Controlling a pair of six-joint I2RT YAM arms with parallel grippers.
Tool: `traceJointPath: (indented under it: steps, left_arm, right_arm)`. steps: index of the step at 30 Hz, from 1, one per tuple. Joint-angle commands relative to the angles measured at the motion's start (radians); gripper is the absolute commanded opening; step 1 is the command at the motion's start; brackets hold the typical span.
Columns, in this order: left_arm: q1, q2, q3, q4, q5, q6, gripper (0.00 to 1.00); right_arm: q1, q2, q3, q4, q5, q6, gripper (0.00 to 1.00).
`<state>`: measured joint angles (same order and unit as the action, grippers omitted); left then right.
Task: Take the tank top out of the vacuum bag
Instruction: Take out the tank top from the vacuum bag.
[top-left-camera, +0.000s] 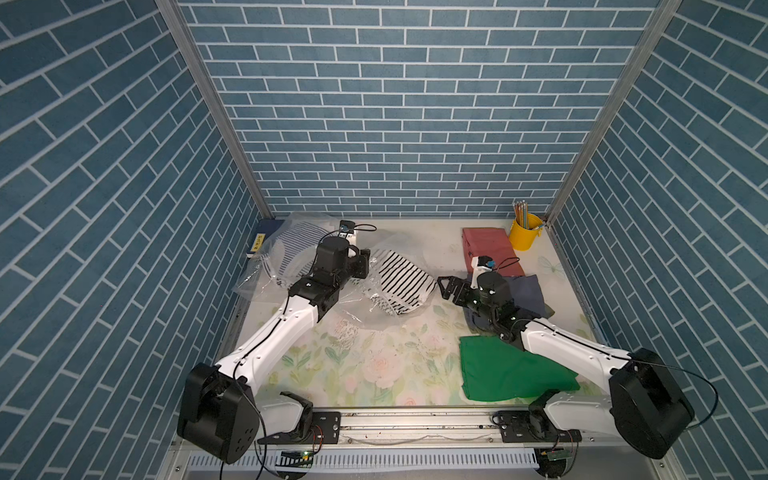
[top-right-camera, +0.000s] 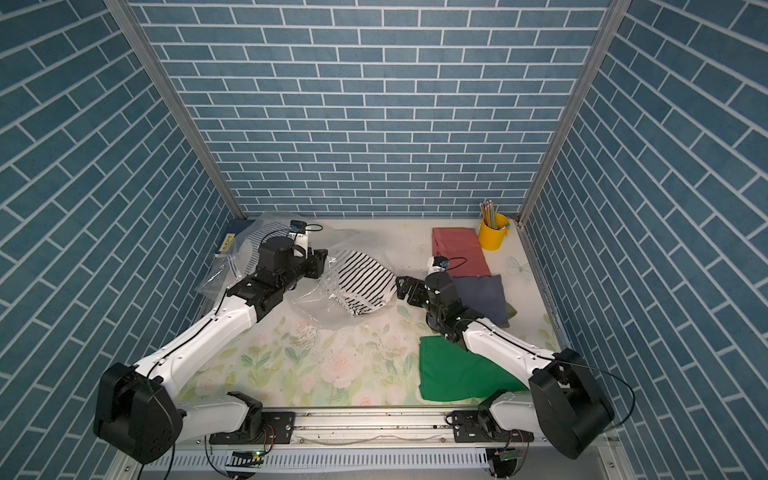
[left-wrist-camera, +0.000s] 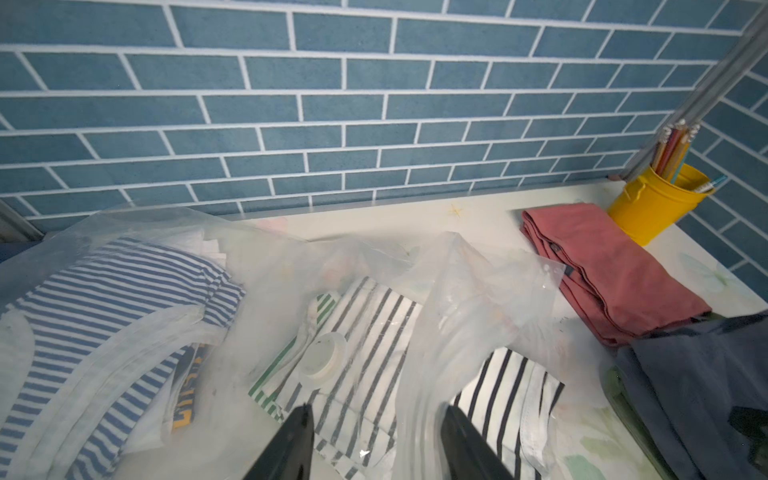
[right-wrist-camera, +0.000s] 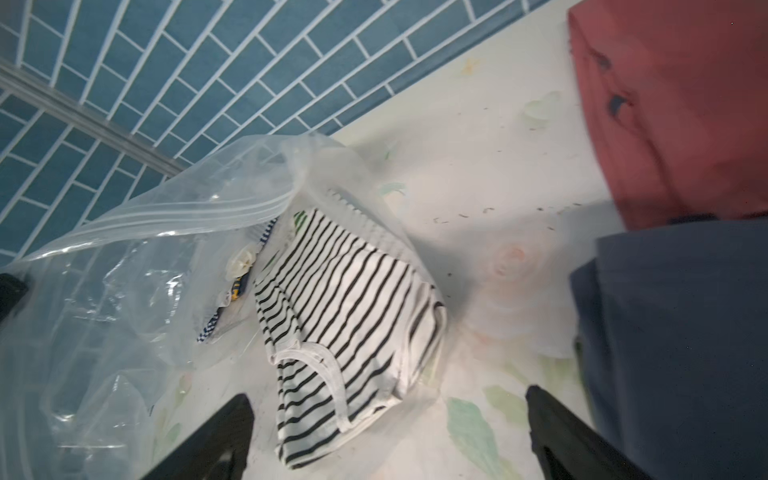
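In the right wrist view, my right gripper (right-wrist-camera: 390, 436) has its two black fingers spread wide. They hold nothing. Just in front of them lies the tank top (right-wrist-camera: 345, 316). It is white with thin black stripes, and it is crumpled on the table (right-wrist-camera: 478, 166). It sits at the open mouth of the vacuum bag (right-wrist-camera: 124, 291). Some clear plastic lies over its far part. Its near end looks bare, but I cannot tell how much of it is out.

In both top views, the tank top is in the middle of the table, between my two grippers. My right gripper points at it from just beside it.

My left gripper (left-wrist-camera: 384, 440) hangs over the bag. Its fingers are apart too, but not as wide. A fold of the clear plastic stands up between them, close to one finger. I cannot tell if it touches.

A blue striped shirt (left-wrist-camera: 104, 291) is deeper in the bag. A round white valve (left-wrist-camera: 322, 359) sits on the bag.

On my right side are a red cloth (top-left-camera: 490, 249), a dark blue cloth (top-left-camera: 528, 295) and a green cloth (top-left-camera: 507, 370). My right arm is above the green one. A yellow cup (top-left-camera: 524, 235) of pencils stands in the far corner.
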<state>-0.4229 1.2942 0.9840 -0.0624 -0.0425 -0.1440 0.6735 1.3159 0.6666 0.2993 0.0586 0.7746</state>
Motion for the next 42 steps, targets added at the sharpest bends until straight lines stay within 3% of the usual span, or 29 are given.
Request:
traceJointPath:
  steps: [1, 6, 10, 12, 19, 32, 36, 42]
  left_arm:
    - [-0.014, 0.034, 0.009, -0.045, -0.039, 0.038, 0.54]
    - [-0.015, 0.052, -0.032, -0.018, -0.054, 0.044, 0.47]
    - [-0.015, 0.062, -0.045, -0.006, -0.033, 0.047, 0.12]
    - [-0.015, 0.056, -0.058, 0.016, 0.009, 0.068, 0.00]
    - [-0.017, 0.045, -0.097, 0.079, 0.094, 0.084, 0.00]
    - [-0.017, 0.042, -0.102, 0.081, 0.079, 0.075, 0.00]
    - [-0.017, 0.045, -0.099, 0.081, 0.081, 0.075, 0.00]
    - [-0.017, 0.044, -0.102, 0.081, 0.074, 0.075, 0.00]
  right_arm:
    - [0.049, 0.065, 0.041, 0.154, 0.035, -0.034, 0.99]
    - [0.067, 0.161, 0.022, 0.310, -0.005, 0.083, 0.96]
    - [0.067, 0.234, 0.022, 0.315, -0.033, 0.171, 0.89]
    - [0.069, 0.261, 0.024, 0.303, -0.043, 0.215, 0.84]
    - [0.074, 0.363, 0.051, 0.316, -0.093, 0.291, 0.75]
    - [0.077, 0.564, 0.100, 0.409, -0.163, 0.400, 0.64]
    - [0.076, 0.588, 0.129, 0.405, -0.170, 0.395, 0.46]
    - [0.075, 0.594, 0.190, 0.375, -0.184, 0.350, 0.02]
